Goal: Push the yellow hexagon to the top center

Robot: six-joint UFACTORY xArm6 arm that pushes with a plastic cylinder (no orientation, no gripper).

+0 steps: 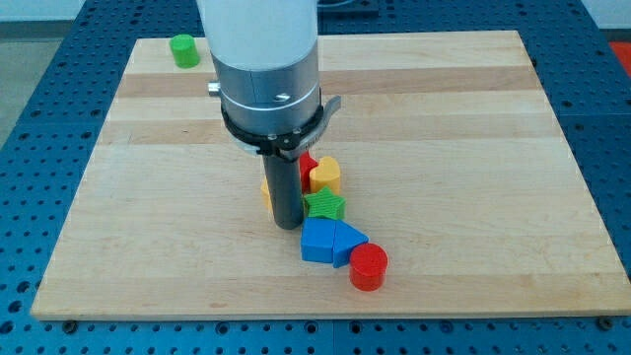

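My tip (287, 224) rests on the board at the left edge of the block cluster. The yellow hexagon (265, 189) is almost wholly hidden behind the rod; only a sliver shows at the rod's left edge. The green star (324, 206) lies just right of the tip, touching or nearly touching it. The red star (309, 164) peeks out behind the rod, with a yellow heart-like block (325, 176) at its right.
A blue cube (317, 241) and a blue triangle (349, 243) lie just below-right of the tip, with a red cylinder (368, 266) beyond them. A green cylinder (182, 49) stands at the board's top left corner. The wooden board (473, 148) sits on a blue pegboard table.
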